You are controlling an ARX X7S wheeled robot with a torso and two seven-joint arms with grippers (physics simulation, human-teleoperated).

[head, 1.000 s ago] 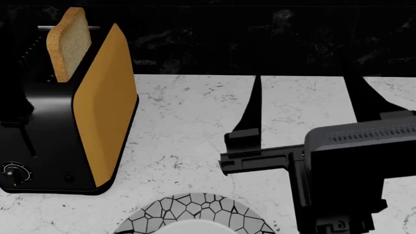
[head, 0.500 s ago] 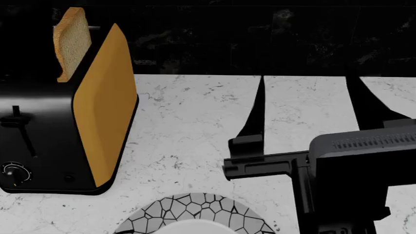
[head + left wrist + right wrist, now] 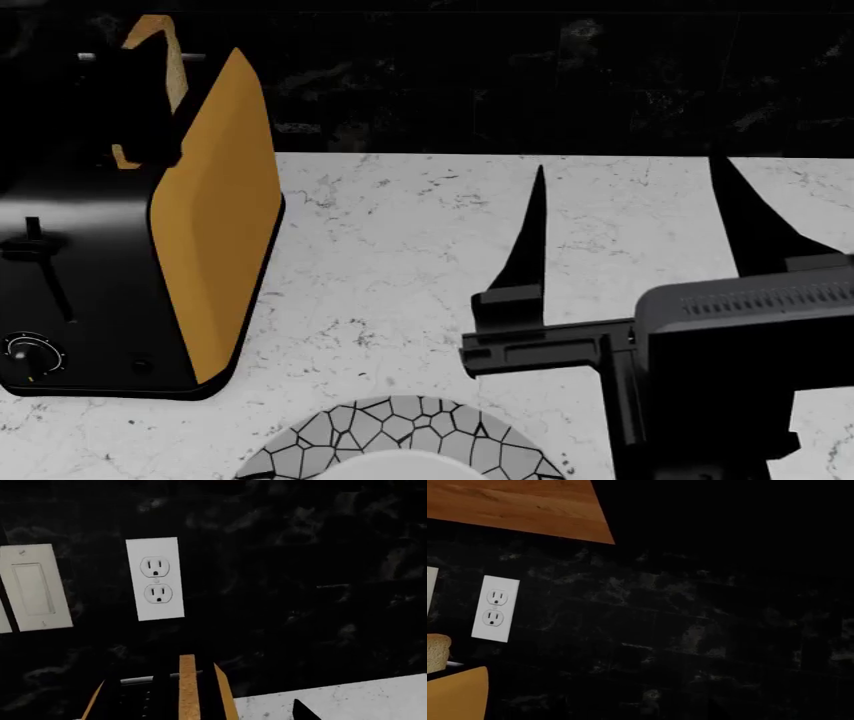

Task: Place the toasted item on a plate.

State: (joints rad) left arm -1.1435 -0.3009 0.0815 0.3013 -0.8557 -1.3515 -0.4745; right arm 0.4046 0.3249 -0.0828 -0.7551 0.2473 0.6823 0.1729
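The toast slice (image 3: 167,45) stands upright in the toaster slot at the far left. It shows edge-on in the left wrist view (image 3: 187,690) and as a corner in the right wrist view (image 3: 436,652). My left gripper (image 3: 134,100) is a dark shape over the slice's face, with fingers either side of it, and looks open. My right gripper (image 3: 625,175) is open and empty, its long fingers spread above the counter to the right. The mosaic-rimmed plate (image 3: 400,425) lies at the near edge, below the toaster.
The black toaster with orange sides (image 3: 214,230) has a lever (image 3: 34,245) and a dial (image 3: 27,355). White marble counter (image 3: 387,250) meets a black backsplash carrying an outlet (image 3: 155,585) and a switch plate (image 3: 33,587). A wooden cabinet (image 3: 514,505) hangs above.
My left gripper has come in from the left and now covers most of the toast's face. The toast has not risen. My right gripper has drifted slightly down and right.
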